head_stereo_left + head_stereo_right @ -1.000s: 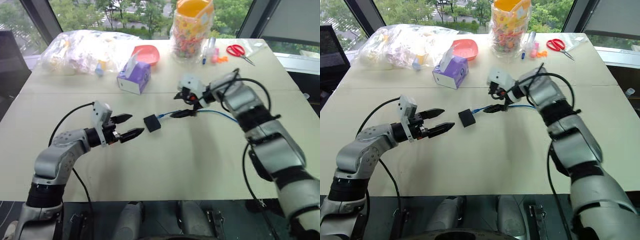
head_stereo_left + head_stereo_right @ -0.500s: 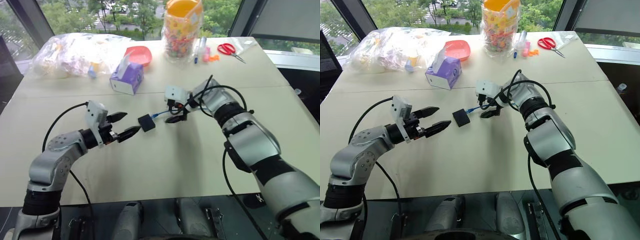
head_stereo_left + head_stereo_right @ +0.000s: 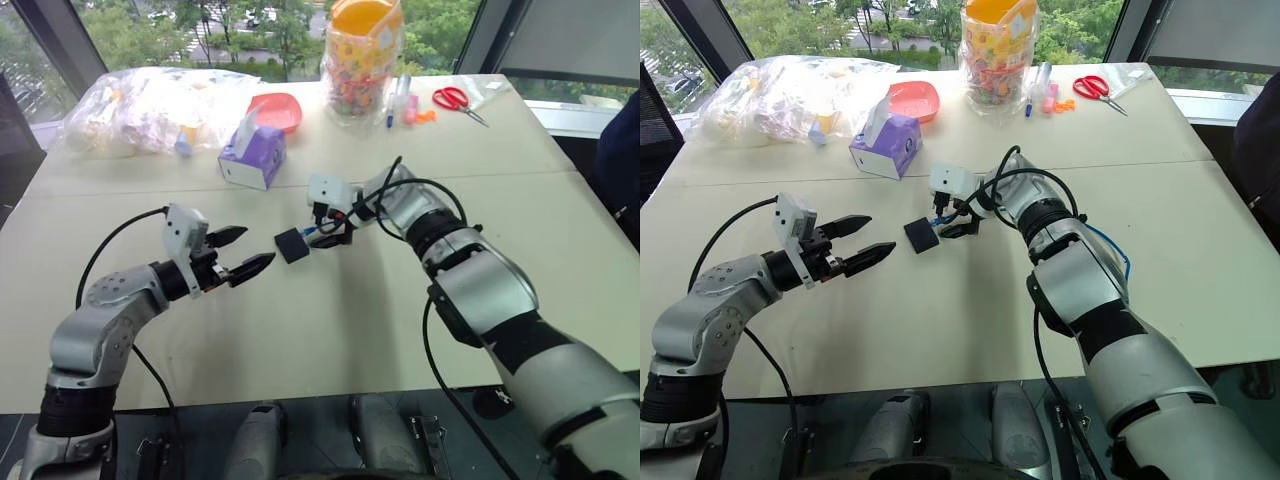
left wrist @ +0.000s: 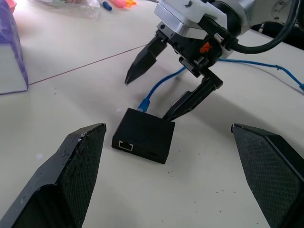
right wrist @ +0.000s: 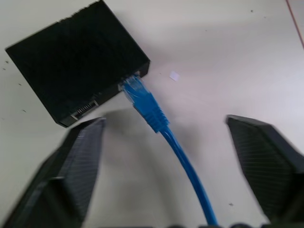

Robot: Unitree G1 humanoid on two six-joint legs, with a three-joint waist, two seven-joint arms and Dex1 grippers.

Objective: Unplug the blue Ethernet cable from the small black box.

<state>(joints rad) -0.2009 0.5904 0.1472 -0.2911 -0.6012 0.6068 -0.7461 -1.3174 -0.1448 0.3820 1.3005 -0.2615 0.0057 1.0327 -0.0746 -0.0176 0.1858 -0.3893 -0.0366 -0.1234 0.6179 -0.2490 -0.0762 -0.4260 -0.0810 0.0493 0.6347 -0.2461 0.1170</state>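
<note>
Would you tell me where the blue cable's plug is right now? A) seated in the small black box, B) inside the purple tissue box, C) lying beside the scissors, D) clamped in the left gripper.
A: the blue Ethernet cable ends with its plug in the side of the small black box, between the right gripper's open fingers.

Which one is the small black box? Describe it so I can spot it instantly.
On the beige table, look between the two grippers, nearer than the purple tissue box. The small black box is the flat matte square with a blue Ethernet cable plugged in.
</note>
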